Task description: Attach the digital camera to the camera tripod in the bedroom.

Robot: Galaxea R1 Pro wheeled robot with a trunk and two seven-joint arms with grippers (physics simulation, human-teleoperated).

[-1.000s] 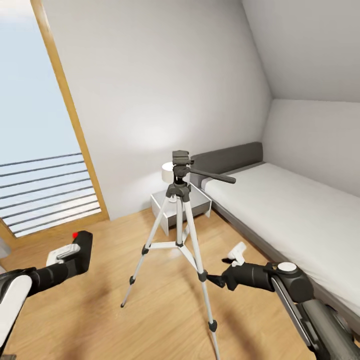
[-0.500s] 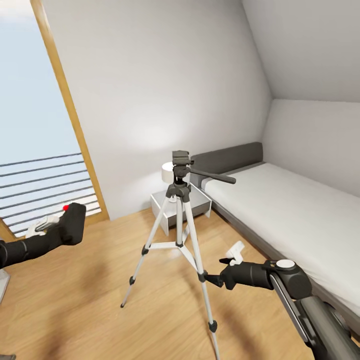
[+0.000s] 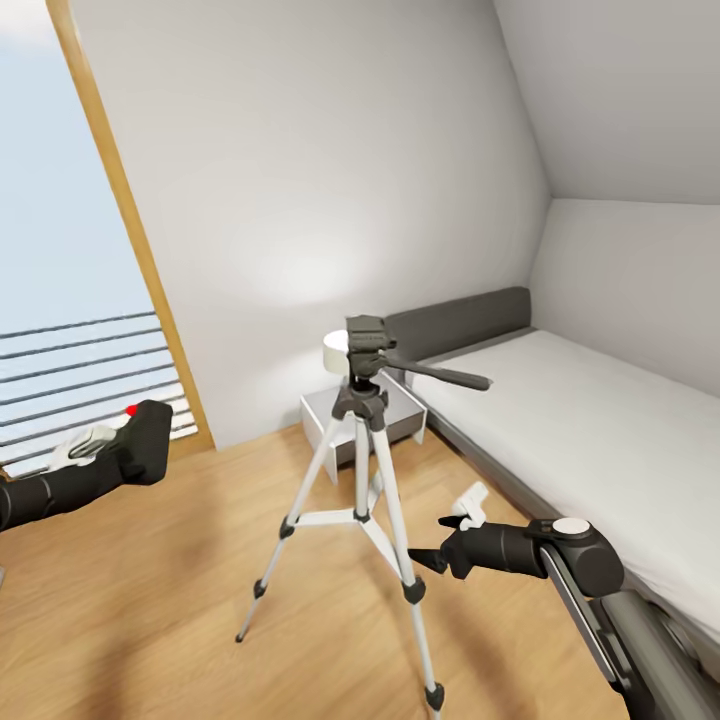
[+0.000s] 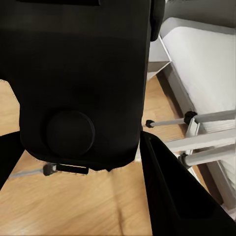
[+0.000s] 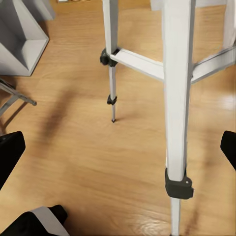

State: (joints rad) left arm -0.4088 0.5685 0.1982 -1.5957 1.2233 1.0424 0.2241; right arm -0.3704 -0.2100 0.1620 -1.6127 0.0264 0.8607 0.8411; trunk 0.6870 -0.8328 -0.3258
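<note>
Standing on the light wood floor (image 3: 150, 620) of the bedroom, between window and bed: camera tripod (image 3: 362, 480), three silver-white legs spread, black head up top with pan handle (image 3: 440, 374) pointing toward the bed (image 3: 600, 430). Behind the tripod against the white wall, a small grey nightstand (image 3: 330, 425) with a white round object on it, partly hidden by the tripod head. Tall wood-framed window (image 3: 120, 200) along the floor's left edge, horizontal rails outside.

Held off to the tripod's left, well apart from its head: left hand (image 3: 105, 450) clamped on the digital camera (image 3: 145, 440), red button (image 3: 131, 410) on top; black camera body close up in the left wrist view (image 4: 78, 73).

Hovering just beside the nearest tripod leg (image 5: 176, 98): right hand (image 3: 455, 535), fingers spread apart, holding nothing, both fingertips black.
</note>
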